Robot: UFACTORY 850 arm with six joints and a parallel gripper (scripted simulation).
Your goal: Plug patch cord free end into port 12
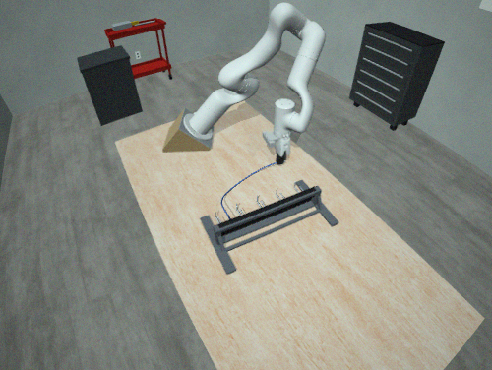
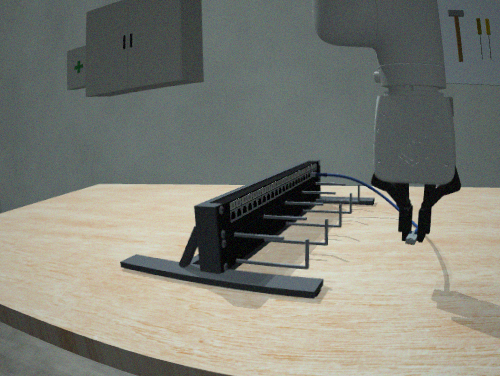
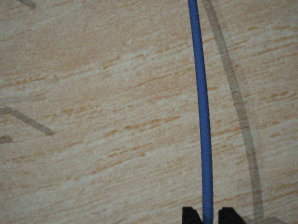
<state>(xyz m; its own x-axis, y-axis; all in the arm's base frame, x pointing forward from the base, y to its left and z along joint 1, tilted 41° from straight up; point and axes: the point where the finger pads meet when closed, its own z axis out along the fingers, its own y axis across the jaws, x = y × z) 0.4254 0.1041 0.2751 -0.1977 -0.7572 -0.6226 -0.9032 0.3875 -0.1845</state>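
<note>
My gripper is shut on the free plug of the blue patch cord. The small pale plug pokes out below the fingertips, above the table. Its latch clip cannot be made out. The cord arcs from the gripper to the far end of the port row in the exterior view, where its other end sits in a port. The black patch panel is in a grey rack, which stands upright on two long feet. The gripper is off to the port side of the rack, apart from it. Port numbers are unreadable.
Several thin grey cable hooks stick out from the rack's port side, below the ports, between rack and gripper. The wooden table carries the rack and the arm's wedge-shaped base. Cabinets and a red cart stand beyond the table.
</note>
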